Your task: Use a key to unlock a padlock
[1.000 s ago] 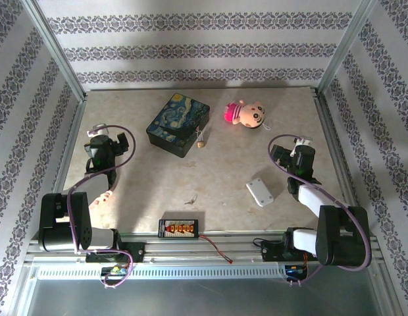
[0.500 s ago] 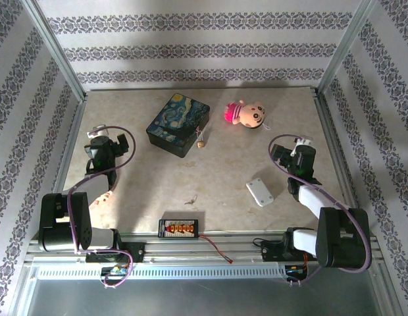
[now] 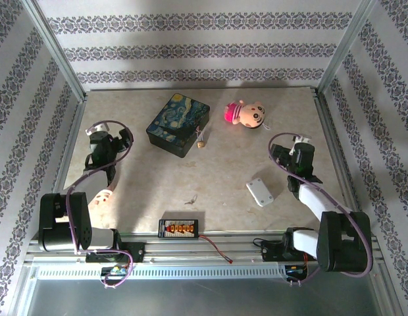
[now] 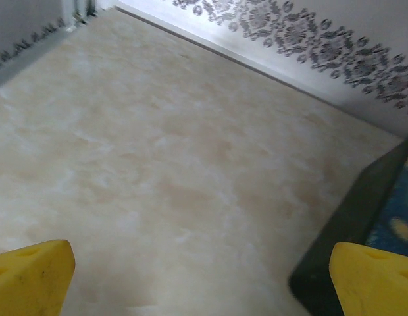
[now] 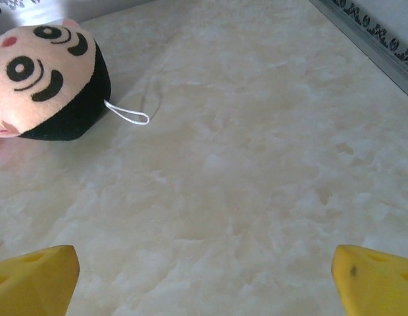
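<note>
The small brass padlock (image 3: 201, 140) lies on the table just right of the dark painted tin (image 3: 178, 123). The thin silvery key (image 3: 191, 199) lies apart from it, near the table's front middle. My left gripper (image 3: 103, 139) hovers at the left side, well left of the tin, with its yellow fingertips (image 4: 29, 276) spread wide over bare table; it is open and empty. My right gripper (image 3: 293, 147) sits at the right side, below and right of the pink plush doll (image 3: 246, 113). It is open too, with nothing between its fingertips (image 5: 378, 280).
A white plastic block (image 3: 259, 191) lies left of the right arm. A black board with orange sockets (image 3: 178, 227) and a red-black wire (image 3: 217, 249) sit at the front edge. A pale pink object (image 3: 102, 197) rests by the left arm. The tin's corner (image 4: 362, 217) lies ahead of the left gripper's right finger.
The left gripper has moved a little toward the middle of the table. The right gripper has barely moved. Padlock and key have not moved.
</note>
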